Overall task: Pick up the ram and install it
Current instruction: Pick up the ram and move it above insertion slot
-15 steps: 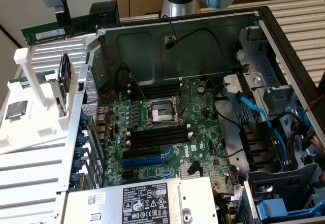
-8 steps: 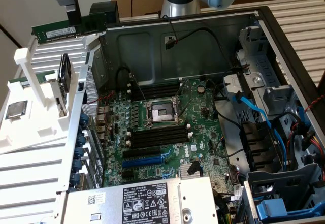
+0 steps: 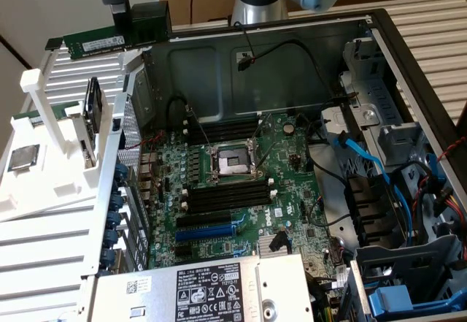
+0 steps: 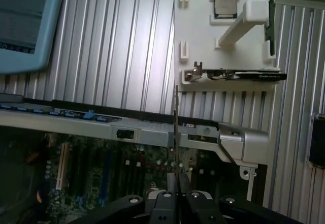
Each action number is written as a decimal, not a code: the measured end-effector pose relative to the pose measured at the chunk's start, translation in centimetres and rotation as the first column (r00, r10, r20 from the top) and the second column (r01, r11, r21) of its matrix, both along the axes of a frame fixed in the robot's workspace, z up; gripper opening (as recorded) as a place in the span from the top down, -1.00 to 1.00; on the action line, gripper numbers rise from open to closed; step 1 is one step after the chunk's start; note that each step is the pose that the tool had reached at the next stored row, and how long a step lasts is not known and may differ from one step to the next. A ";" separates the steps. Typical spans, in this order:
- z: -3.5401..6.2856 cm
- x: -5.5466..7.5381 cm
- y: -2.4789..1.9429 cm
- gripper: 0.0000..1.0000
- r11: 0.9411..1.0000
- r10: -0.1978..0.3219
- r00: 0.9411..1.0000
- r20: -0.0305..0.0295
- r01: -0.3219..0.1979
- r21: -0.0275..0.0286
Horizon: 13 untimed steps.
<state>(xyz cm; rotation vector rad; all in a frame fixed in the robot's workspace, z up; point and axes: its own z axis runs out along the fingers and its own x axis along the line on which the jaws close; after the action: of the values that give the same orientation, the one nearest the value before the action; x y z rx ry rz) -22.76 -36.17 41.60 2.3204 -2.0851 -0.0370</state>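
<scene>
A: what's in the case?
B: lid's off. motherboard lies flat on the bottom, CPU socket mid-board, long black slots on both sides of the socket. power supply with a white sticker along the near edge. grey metal bay and blue cables on the exterior view's right
A: and the white holder?
B: on the ribbed surface, just beside the case on the exterior view's left. square silver processor chip lying flat in a recess, a dark card standing on edge in it, a second green strip also on edge next to the white post
A: ram?
B: in the claw. jaws pinched tight near the middle of it, nothing else in them. the stick juts out level toward the exterior view's left and right, up in the air over the case's upper-left corner and the holder. looks clear of both
A: what does it look like?
B: long, narrow, thin green board. pale label on the face, green right to the far tip. chips too small to make out. in the wrist view it's edge-on, a thin line running from the fingertips out across the case rim toward the holder
</scene>
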 end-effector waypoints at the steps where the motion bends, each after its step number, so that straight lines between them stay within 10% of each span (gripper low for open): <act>1: 0.00 0.2 0.02 0.74 1.000 0.000 1.000 0.000 0.000 0.000; 13: 0.00 3.3 0.19 0.74 1.000 -0.004 1.000 0.000 0.004 0.000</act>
<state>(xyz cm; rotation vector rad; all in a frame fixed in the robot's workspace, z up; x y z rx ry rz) -19.43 -35.98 41.60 2.3159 -2.0898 -0.0369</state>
